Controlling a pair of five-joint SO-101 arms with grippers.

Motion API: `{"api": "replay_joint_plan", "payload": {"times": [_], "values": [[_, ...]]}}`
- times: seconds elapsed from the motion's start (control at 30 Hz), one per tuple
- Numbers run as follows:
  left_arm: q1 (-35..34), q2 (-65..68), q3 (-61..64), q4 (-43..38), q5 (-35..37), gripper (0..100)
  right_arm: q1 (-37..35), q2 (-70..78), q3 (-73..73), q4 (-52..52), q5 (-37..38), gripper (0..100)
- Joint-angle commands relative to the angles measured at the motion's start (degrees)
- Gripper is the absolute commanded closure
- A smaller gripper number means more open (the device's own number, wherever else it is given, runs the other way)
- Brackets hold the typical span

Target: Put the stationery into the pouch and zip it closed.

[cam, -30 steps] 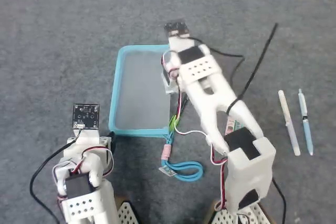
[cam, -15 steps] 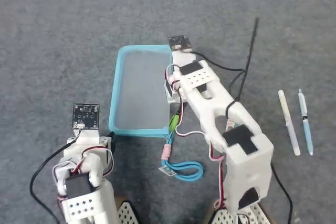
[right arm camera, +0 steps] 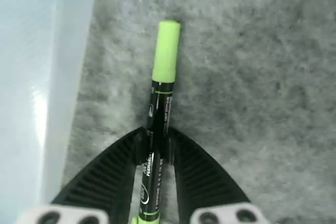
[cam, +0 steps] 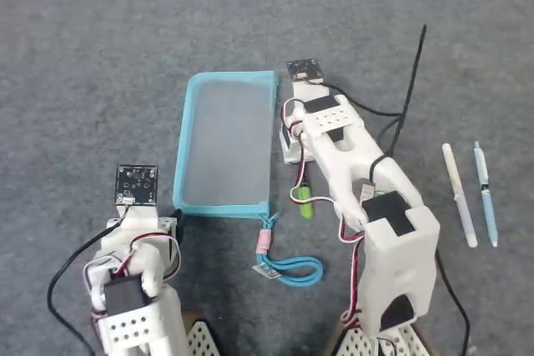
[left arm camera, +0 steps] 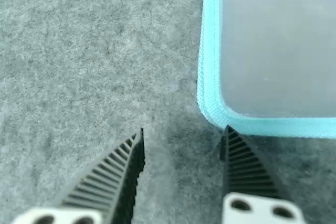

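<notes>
The table cover (cam: pixel 83 64) is grey cloth, rough and fuzzy like carpet. The pouch (cam: pixel 225 143), in the middle of the high view, has a smooth milky plastic side and a blue woven cloth edge. The marker (right arm camera: pixel 157 109) has a shiny black plastic body and a dull green cap.

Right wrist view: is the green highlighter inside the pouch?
No, the highlighter sits clamped in the right gripper over grey carpet, beside the pouch.

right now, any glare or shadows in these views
Right wrist view: a pale sheen streaks the pouch beside the highlighter held in the right end effector. Left wrist view: no hotspot on the pouch. High view: even light, no hard shadows.
</notes>
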Motion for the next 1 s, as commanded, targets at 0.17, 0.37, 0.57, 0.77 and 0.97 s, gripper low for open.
{"api": "replay_joint_plan", "payload": {"times": [0.17, 0.37, 0.57, 0.77, 0.97], "values": [[0.18, -1.23, -0.31, 0.88, 0.7, 78, 5.76, -17.19, -11.6, 16.92, 14.07, 99.1], [0.18, -1.23, -0.31, 0.88, 0.7, 78, 17.98, -21.05, -25.32, 37.67, 30.42, 99.1], [0.18, -1.23, -0.31, 0.88, 0.7, 78, 32.57, -20.18, -23.12, 41.36, 44.92, 99.1], [0.18, -1.23, -0.31, 0.88, 0.7, 78, 37.85, -20.18, -6.59, 31.96, 48.97, 99.1], [0.18, -1.23, -0.31, 0.88, 0.7, 78, 38.2, -20.26, 10.11, 16.22, 41.23, 99.1]]}}
